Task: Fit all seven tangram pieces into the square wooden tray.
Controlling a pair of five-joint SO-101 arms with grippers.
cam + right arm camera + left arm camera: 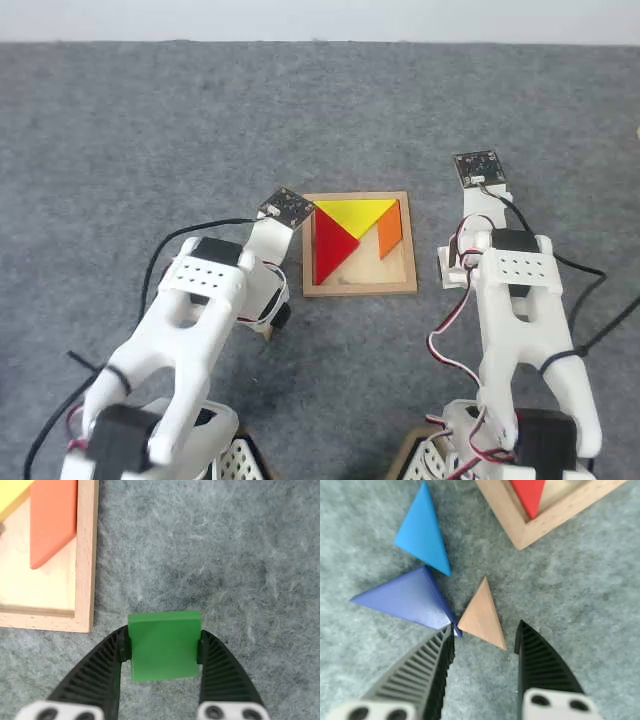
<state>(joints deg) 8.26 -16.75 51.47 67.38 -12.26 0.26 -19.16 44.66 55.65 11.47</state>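
Inside the tray [360, 290], the far triangle [355, 213] lies along the far wall, the left triangle [330, 248] along the left wall and the parallelogram [390, 230] along the right wall. Off the tray's near left corner, on the tabletop [150, 120], the nearest triangle [481, 614] lies closest, with a second triangle [422, 532] and a third triangle [405, 600] farther from the tray. Right of the tray, the right gripper [162, 639] holds the square piece [164, 647].

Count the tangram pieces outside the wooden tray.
4. The light blue triangle, dark blue triangle and tan triangle lie on the mat near the tray; the green square is in the right gripper. With three in the tray, none is hidden.
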